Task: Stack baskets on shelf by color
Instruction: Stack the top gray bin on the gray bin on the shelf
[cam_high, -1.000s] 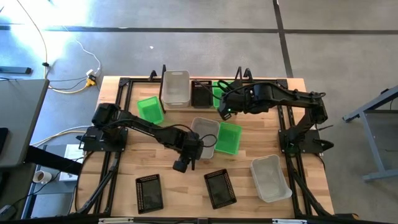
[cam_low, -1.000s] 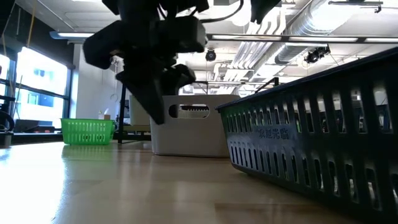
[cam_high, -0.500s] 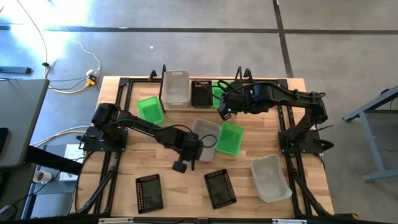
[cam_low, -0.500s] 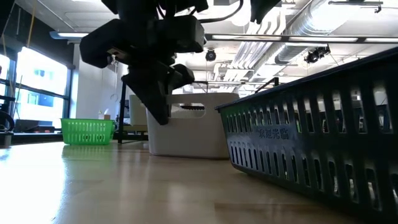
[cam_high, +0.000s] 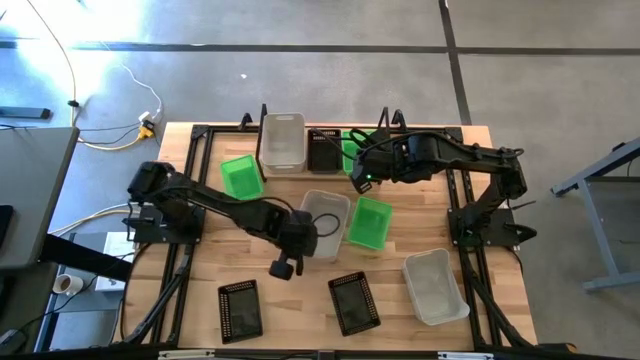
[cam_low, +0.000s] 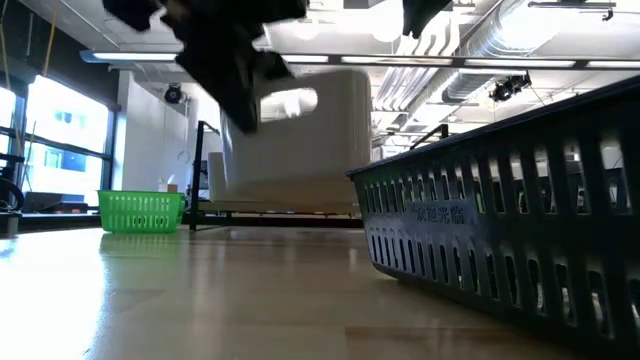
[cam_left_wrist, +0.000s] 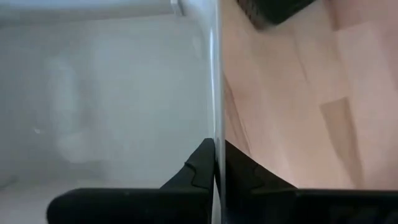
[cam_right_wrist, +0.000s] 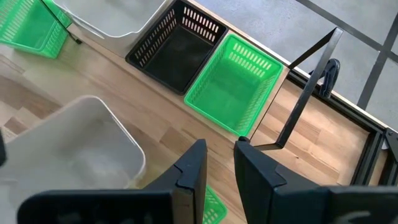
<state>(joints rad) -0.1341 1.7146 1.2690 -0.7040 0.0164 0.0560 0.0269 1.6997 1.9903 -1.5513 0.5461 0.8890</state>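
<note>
A wooden table (cam_high: 400, 255) stands on a grey concrete floor, with black arm mounts at its left and right edges. Along the far edge sits the shelf (cam_high: 330, 131), carrying a white basket (cam_high: 282, 140), a black basket (cam_high: 323, 150) just beside it, and a green basket (cam_right_wrist: 233, 84) next to that.

The left gripper (cam_high: 300, 232) is near the table's middle, clenched on the rim of another white basket, the held basket (cam_high: 322, 223). In the left wrist view its two dark fingers (cam_left_wrist: 202, 168) pinch the thin translucent wall (cam_left_wrist: 214, 93) between them. In the low view the held basket (cam_low: 295, 135) hangs clear of the tabletop, lifted and slightly tilted.

Just beside the held basket, on the right, lies a loose green basket (cam_high: 368, 221). A tilted green basket (cam_high: 241, 176) lies to the left, near the shelf's end. Along the near edge lie two black baskets, the near-left one (cam_high: 240, 310) and the near-middle one (cam_high: 354, 302), and a third white basket (cam_high: 435, 286) lies toward the right corner.

The right gripper (cam_right_wrist: 217, 163) hovers over the shelf's right part, above the green basket there. Its fingers stand a little apart and grasp nothing.
</note>
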